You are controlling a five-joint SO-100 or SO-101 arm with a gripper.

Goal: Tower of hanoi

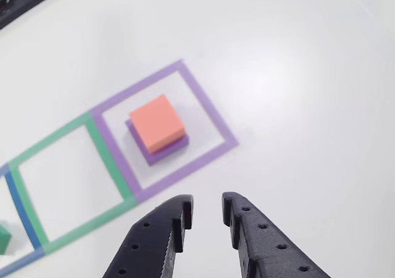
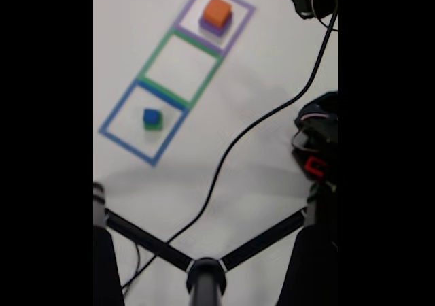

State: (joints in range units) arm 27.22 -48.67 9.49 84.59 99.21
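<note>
Black perforated fingers of the gripper (image 1: 207, 219) are seen at the bottom edge of the other view, parted with a narrow gap and nothing held between them, raised above the white table (image 1: 308, 74). Just beyond the fingertips, the salmon-orange block (image 1: 156, 122) is stacked on the purple block (image 1: 162, 149) inside the purple tape square (image 1: 207, 108). The green tape square (image 1: 68, 185) beside it is left unoccupied. A corner of the green block (image 1: 4, 238) is caught at the left edge. In the fixed view, the blue cube (image 2: 151, 116) is set on the green block (image 2: 153, 124) within the blue tape square (image 2: 112, 119), well apart from the orange-on-purple pair (image 2: 217, 13). A black cable (image 2: 258, 122) is draped across the table.
</note>
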